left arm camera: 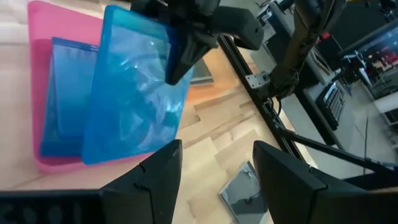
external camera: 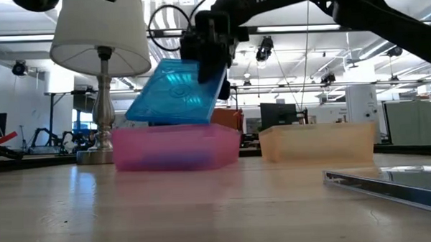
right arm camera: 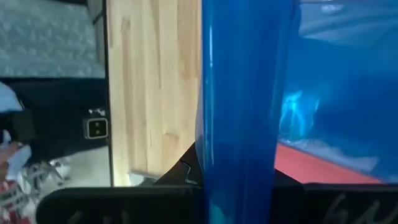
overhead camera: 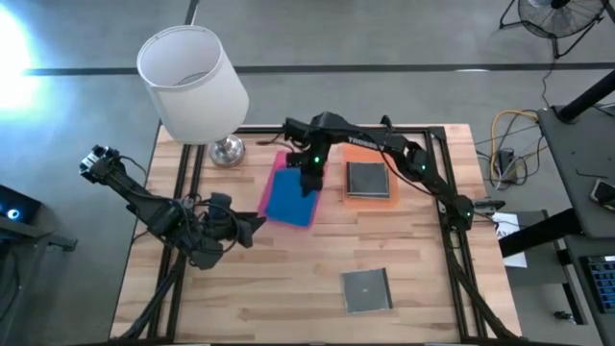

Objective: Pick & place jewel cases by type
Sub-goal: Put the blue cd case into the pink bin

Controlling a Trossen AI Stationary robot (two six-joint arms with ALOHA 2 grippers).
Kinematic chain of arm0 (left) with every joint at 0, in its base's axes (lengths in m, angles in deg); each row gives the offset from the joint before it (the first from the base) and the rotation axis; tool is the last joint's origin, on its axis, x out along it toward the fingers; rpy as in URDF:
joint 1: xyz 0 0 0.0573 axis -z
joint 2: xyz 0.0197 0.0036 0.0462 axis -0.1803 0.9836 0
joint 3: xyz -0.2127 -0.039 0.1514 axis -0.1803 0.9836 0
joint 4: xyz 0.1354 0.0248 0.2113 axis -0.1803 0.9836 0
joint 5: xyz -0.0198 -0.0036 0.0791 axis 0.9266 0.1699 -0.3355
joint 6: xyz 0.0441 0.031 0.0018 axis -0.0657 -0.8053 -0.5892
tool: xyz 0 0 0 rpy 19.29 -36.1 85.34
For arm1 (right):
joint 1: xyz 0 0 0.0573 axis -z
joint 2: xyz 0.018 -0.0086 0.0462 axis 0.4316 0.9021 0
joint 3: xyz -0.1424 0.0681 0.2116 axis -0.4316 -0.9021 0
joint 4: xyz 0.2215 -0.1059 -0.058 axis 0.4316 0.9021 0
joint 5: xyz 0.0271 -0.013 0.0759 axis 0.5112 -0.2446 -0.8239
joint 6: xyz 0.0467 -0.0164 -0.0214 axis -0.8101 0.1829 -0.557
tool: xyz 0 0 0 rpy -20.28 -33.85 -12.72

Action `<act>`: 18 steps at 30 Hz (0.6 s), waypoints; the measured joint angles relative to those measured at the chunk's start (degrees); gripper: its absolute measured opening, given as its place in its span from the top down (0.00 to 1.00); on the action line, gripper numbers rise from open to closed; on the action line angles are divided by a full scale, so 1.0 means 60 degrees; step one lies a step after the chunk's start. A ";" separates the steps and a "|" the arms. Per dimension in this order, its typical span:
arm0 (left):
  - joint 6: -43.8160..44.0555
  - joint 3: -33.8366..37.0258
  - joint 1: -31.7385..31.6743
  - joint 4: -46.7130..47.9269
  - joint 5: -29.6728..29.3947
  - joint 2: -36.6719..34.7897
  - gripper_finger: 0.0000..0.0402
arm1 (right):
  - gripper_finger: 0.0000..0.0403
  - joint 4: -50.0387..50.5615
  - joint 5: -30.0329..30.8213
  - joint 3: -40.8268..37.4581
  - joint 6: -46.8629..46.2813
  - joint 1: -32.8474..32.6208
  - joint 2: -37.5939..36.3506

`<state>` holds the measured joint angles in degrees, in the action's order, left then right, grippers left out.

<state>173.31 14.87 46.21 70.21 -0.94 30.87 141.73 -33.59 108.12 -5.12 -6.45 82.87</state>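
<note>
Two arms, matte black, jointed tubular links. Right arm (overhead camera: 384, 144): white "TROSSEN" lettering, green indicator light near wrist. Left arm (overhead camera: 163, 216): black cabling, two broad dark fingers (left arm camera: 149, 180).

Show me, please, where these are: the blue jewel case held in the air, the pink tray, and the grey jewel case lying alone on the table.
blue jewel case (external camera: 173, 94), low view, middle of its tilted face.
pink tray (external camera: 175, 148), low view, front wall.
grey jewel case (overhead camera: 366, 289), high view, centre of its lid.
</note>
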 joint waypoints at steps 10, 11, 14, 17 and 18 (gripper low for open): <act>-0.0004 0.0002 0.0396 -0.0004 0.0116 0.0000 0.55 | 0.96 -0.0697 0.1600 -0.0018 -0.1394 0.0050 0.0000; -0.0004 0.0002 0.0440 -0.0004 0.0115 0.0000 0.55 | 0.96 -0.0740 0.1642 -0.0018 -0.1597 0.0101 0.0000; 0.0013 0.0060 0.0570 -0.0031 0.0026 0.0000 0.55 | 0.95 -0.0751 0.1628 -0.0018 -0.1988 0.0143 -0.0004; 0.0090 0.0170 0.0655 -0.0047 -0.0028 0.0007 0.55 | 0.88 -0.0608 0.1573 -0.0018 -0.2189 0.0083 -0.0004; 0.0106 0.0191 0.0679 -0.0054 -0.0033 0.0007 0.55 | 0.85 -0.0589 0.1577 -0.0022 -0.2227 0.0054 -0.0002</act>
<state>173.94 16.02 50.28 69.88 -1.14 30.91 138.20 -24.13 107.99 -18.49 -6.12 82.86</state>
